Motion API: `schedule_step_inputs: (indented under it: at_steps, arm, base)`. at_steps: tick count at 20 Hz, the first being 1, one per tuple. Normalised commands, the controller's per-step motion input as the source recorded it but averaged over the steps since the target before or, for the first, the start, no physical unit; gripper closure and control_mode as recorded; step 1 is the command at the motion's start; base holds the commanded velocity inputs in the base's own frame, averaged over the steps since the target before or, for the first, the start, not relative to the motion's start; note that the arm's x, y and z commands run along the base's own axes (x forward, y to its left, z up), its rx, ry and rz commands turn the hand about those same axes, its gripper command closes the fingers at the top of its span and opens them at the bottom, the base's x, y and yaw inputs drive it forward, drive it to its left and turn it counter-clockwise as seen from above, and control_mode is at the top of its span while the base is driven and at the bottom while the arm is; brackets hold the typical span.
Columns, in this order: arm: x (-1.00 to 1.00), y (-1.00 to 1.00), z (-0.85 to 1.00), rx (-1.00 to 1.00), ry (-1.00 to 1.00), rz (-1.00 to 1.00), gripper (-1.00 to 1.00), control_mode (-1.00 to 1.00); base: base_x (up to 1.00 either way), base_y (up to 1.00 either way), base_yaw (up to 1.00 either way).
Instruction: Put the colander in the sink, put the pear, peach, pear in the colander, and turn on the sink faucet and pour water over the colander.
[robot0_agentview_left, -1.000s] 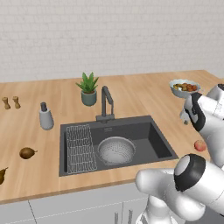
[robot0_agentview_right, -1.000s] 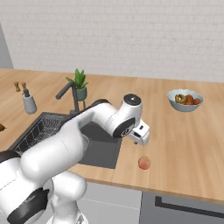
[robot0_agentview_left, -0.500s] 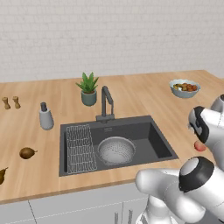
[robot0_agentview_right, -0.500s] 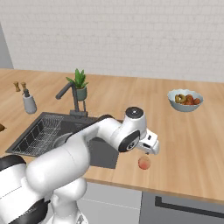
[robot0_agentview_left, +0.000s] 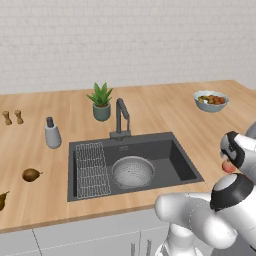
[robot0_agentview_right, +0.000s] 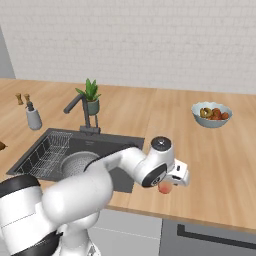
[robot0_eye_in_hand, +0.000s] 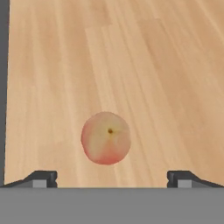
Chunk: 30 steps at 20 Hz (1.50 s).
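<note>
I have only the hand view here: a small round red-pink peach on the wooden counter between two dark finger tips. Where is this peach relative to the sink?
Observer: The small round red-pink peach lies on the wooden counter to the right of the large dark-grey sink, near the counter's front edge.
Operator: Is the colander already in the sink?
Observer: Yes, the round perforated silvery colander sits in the basin, beside a flat wire rack.
Operator: Is fruit in it?
Observer: No, it looks empty. Two brown pears lie on the counter left of the sink.
Operator: Is the gripper gripping?
Observer: No, the gripper is open, just over the peach.
</note>
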Motion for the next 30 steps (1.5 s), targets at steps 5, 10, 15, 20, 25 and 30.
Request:
schedule_step_inputs:
  at_steps: [5,10,15,20,25,30]
  arm:
    - [-0.04,0.02,-0.15,0.00,0.00,0.09,-1.00,-1.00]
    - [0.00,0.06,-0.14,0.00,0.00,0.07,-1.00,-1.00]
    - [0.06,0.00,-0.33,0.00,0.04,0.02,-1.00,-1.00]
    - [0.23,0.00,-0.21,0.00,0.03,0.01,-1.00,-1.00]
    - [0.35,-0.02,-0.16,0.00,0.03,0.00,-1.00,-1.00]
    - [0.17,-0.22,-0.24,0.00,0.02,0.00,-1.00,-1.00]
  base:
    - [0.00,0.00,0.00]
    - [0.00,0.00,0.00]
    - [0.00,0.00,0.00]
    - [0.00,0.00,0.00]
    - [0.00,0.00,0.00]
    - [0.00,0.00,0.00]
